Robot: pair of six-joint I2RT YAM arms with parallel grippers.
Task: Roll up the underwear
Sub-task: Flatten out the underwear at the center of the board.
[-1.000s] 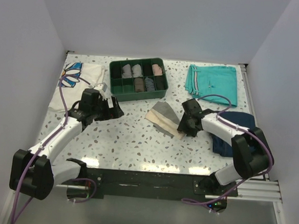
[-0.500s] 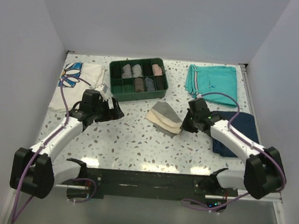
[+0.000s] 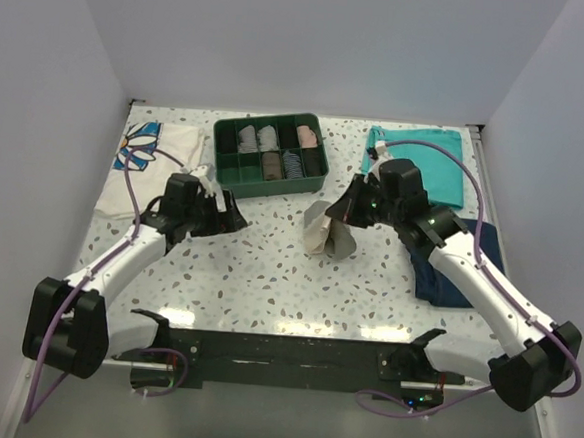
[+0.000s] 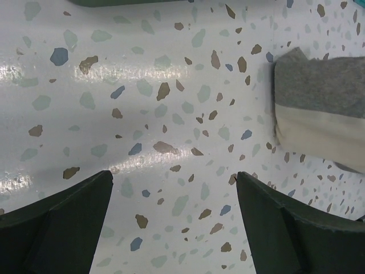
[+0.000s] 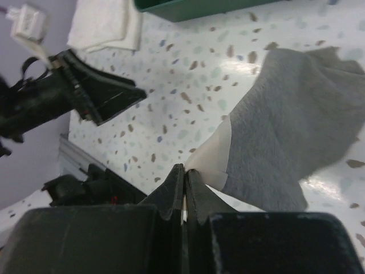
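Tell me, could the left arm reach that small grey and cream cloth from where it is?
Probably yes. The left hand hangs open over bare table, and nothing lies between it and the underwear. But the right hand has an edge pinched and lifted, so they could crowd each other.

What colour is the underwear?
The underwear is grey with a cream band along one edge; the right wrist view shows it best.

white arm links with black joints, purple cables, black end effector fingers.
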